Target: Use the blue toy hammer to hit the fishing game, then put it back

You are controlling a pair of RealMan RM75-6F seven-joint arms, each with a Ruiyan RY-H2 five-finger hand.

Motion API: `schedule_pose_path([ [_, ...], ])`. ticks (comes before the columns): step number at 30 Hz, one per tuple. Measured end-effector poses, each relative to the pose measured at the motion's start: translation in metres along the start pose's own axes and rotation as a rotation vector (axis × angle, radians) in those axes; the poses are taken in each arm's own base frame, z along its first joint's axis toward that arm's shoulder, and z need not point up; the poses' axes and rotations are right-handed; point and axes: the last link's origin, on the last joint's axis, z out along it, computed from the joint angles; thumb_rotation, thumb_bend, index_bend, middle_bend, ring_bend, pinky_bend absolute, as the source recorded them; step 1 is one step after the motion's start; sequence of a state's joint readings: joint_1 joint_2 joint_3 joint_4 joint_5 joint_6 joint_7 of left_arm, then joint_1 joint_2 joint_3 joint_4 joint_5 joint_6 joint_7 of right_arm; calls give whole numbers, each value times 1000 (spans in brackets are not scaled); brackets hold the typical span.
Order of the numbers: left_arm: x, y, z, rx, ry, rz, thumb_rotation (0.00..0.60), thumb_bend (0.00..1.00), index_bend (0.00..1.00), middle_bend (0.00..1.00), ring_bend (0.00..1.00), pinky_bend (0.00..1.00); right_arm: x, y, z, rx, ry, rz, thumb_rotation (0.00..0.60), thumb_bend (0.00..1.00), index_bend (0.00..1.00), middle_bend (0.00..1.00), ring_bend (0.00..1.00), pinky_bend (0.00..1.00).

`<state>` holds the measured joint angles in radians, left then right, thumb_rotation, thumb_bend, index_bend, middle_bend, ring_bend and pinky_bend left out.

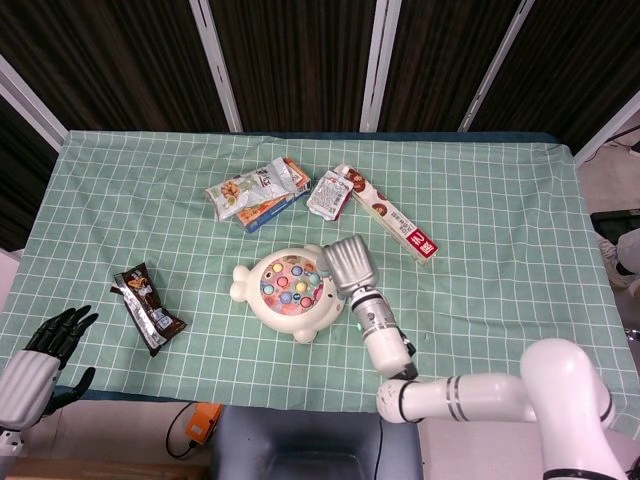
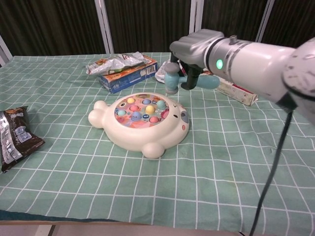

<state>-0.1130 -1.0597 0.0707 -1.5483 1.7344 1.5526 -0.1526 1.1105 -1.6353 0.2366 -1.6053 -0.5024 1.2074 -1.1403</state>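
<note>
The cream fish-shaped fishing game [image 1: 285, 293] [image 2: 140, 122] with coloured pegs sits mid-table. My right hand [image 1: 351, 263] [image 2: 197, 51] grips the handle of the blue toy hammer [image 2: 173, 79]. The hammer is lifted above the game's far right edge and no longer touches it, its head pointing left. In the head view the hammer is hidden under the hand. My left hand [image 1: 48, 345] hangs off the table's front left corner, fingers apart and holding nothing.
A dark snack bar [image 1: 148, 309] [image 2: 15, 137] lies at front left. A snack bag on a blue box [image 1: 258, 192] [image 2: 124, 69], a small packet [image 1: 329, 192] and a long red-and-white box [image 1: 392, 217] [image 2: 237, 92] lie behind the game.
</note>
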Motion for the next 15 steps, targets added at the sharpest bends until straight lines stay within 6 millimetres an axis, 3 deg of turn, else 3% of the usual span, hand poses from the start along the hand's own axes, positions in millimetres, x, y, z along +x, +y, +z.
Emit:
schedule_pose_path([
  [8, 0, 0, 1, 7, 1, 0, 600, 417, 0, 32, 25, 128, -21, 51, -33, 69, 36, 52, 600, 614, 963, 693, 688, 702],
  [15, -4, 3, 4, 9, -11, 15, 600, 418, 0, 32, 25, 128, -72, 108, -62, 71, -8, 150, 600, 614, 963, 693, 685, 702],
])
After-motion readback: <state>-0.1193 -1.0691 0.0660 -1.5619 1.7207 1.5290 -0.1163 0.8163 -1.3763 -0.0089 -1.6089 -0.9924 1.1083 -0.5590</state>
